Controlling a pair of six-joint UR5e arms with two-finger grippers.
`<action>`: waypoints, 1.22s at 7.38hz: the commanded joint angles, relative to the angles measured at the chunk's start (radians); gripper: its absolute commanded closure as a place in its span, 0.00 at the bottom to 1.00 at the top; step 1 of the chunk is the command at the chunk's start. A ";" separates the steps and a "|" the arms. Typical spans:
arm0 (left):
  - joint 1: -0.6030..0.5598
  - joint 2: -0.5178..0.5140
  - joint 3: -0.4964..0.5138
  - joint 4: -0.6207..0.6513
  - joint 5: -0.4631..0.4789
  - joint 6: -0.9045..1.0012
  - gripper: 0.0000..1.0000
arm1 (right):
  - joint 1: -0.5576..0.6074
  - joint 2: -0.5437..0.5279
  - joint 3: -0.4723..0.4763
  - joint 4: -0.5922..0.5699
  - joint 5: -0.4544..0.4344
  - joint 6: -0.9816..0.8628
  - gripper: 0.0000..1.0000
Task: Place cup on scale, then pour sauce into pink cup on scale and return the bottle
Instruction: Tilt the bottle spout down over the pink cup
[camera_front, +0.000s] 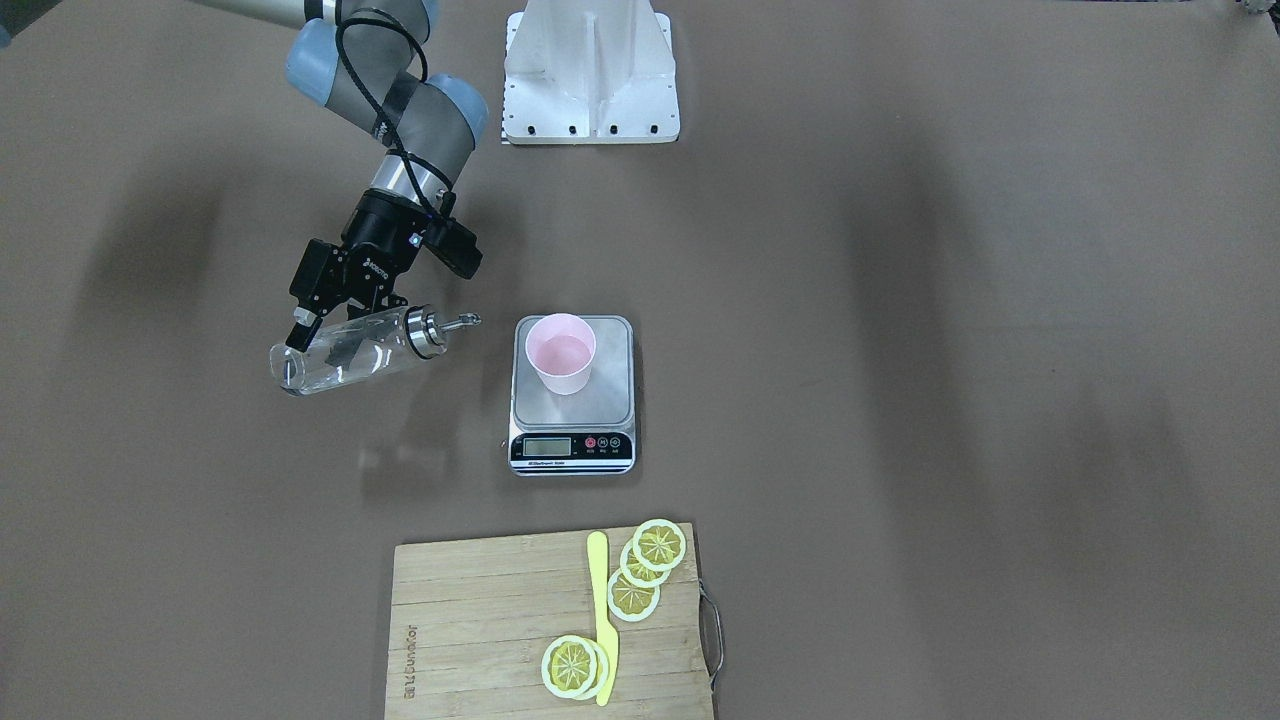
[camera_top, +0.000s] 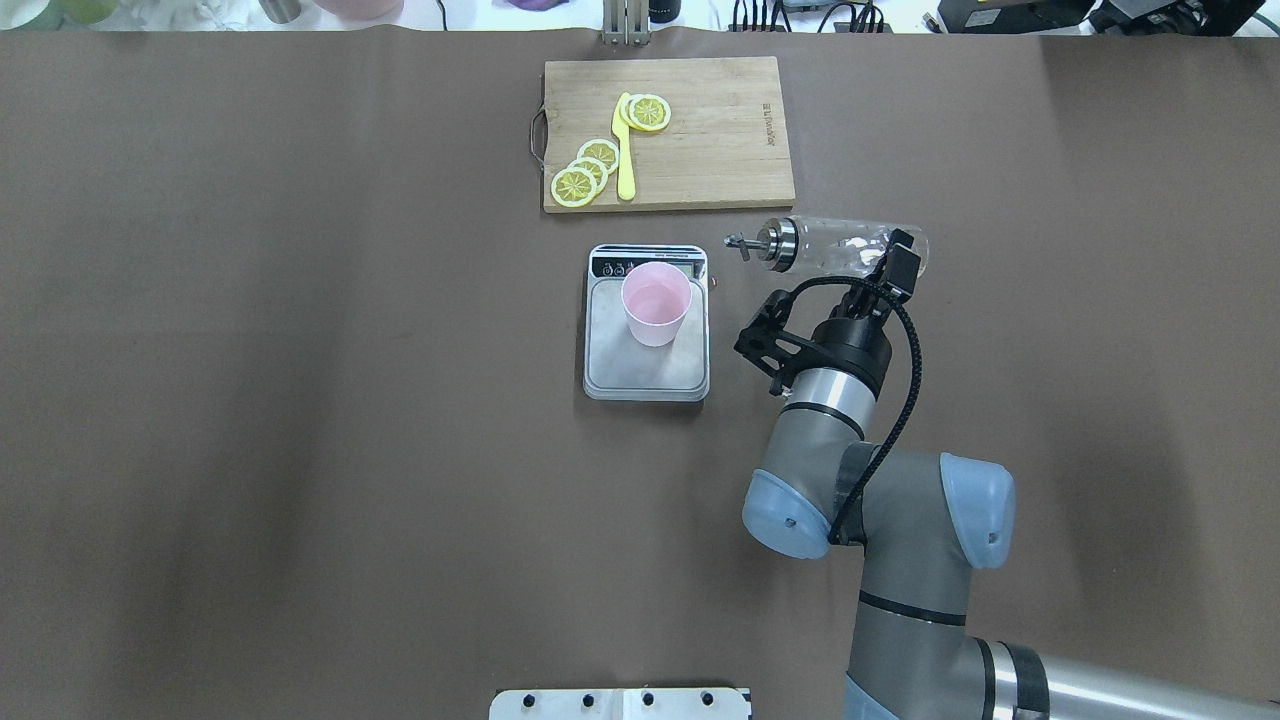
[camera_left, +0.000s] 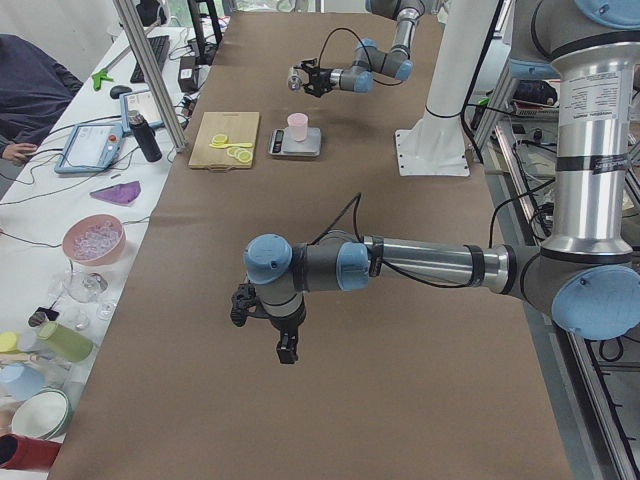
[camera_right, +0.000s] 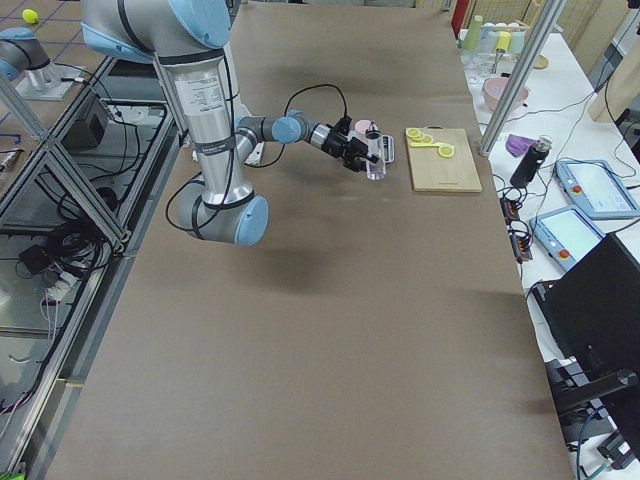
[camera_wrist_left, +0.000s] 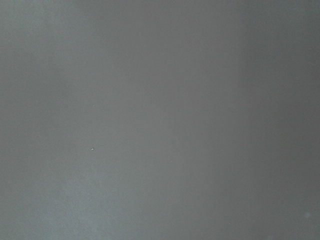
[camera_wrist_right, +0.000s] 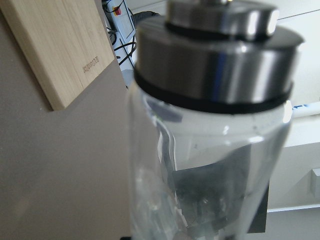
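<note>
The pink cup (camera_front: 561, 352) stands upright on the scale (camera_front: 612, 402), toward the platform's back half; in the overhead view the cup (camera_top: 656, 303) is on the scale (camera_top: 640, 378) too. My right gripper (camera_front: 328, 345) is shut on the clear glass bottle (camera_front: 350, 352) and holds it nearly level above the table. Its metal spout points at the scale and ends short of the cup. The bottle (camera_top: 840, 245) fills the right wrist view (camera_wrist_right: 210, 130). The clear sauce is too faint to make out. My left gripper (camera_left: 268, 322) hangs over bare table far from the scale; I cannot tell if it is open.
A wooden cutting board (camera_front: 480, 620) with lemon slices (camera_front: 645, 565) and a yellow knife (camera_front: 603, 620) lies beyond the scale, on the side away from me. The white robot base (camera_front: 590, 80) stands on my side of the scale. Brown table surface surrounds the scale.
</note>
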 joint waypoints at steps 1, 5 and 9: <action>0.000 0.016 -0.002 -0.001 -0.001 0.000 0.02 | -0.001 0.037 -0.003 -0.093 -0.036 0.000 1.00; 0.000 0.029 -0.003 -0.003 -0.001 0.000 0.02 | -0.003 0.087 -0.079 -0.108 -0.121 -0.001 1.00; 0.002 0.029 0.003 -0.003 -0.001 0.000 0.02 | 0.005 0.098 -0.102 -0.160 -0.152 -0.001 1.00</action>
